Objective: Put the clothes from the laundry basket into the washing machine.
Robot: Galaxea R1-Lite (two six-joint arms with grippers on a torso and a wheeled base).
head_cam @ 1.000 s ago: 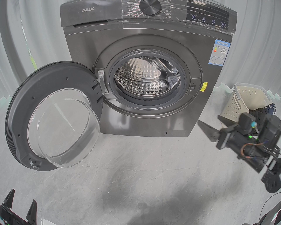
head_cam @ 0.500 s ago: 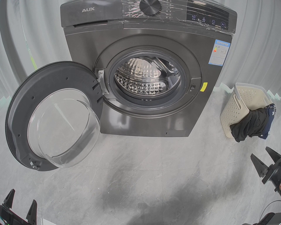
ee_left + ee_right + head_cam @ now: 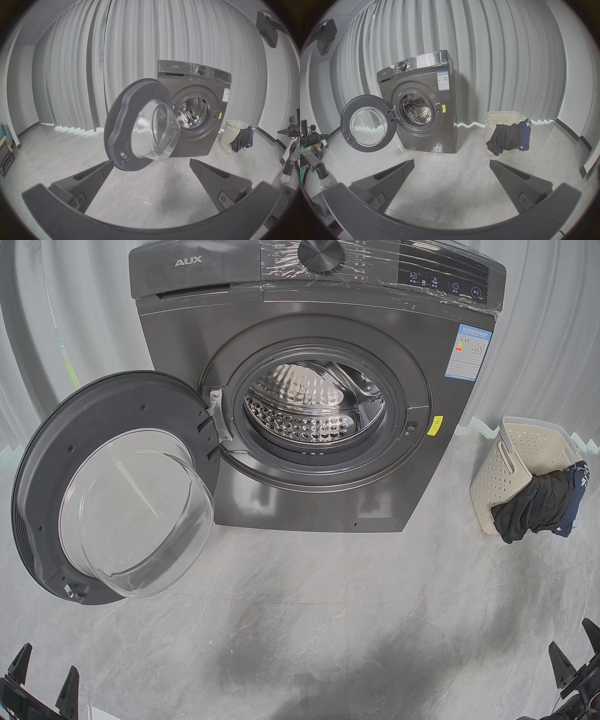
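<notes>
Head view: I noted the washer (image 3: 187,321) standing with its door (image 3: 119,427) swung wide to the robot's left, the steel drum (image 3: 312,409) exposed. The basket (image 3: 531,443) stood on the floor at the washer's right, with the clothes (image 3: 534,505) draped over its near rim. The left gripper (image 3: 47,665) and right gripper (image 3: 572,640) sat low, well apart from the basket.

Left wrist view: the left gripper's 2 fingers were spread wide, gripping nothing.

Right wrist view: the right gripper's 2 fingers were likewise spread and unloaded. 1 black and 1 blue garment hung on the basket.
</notes>
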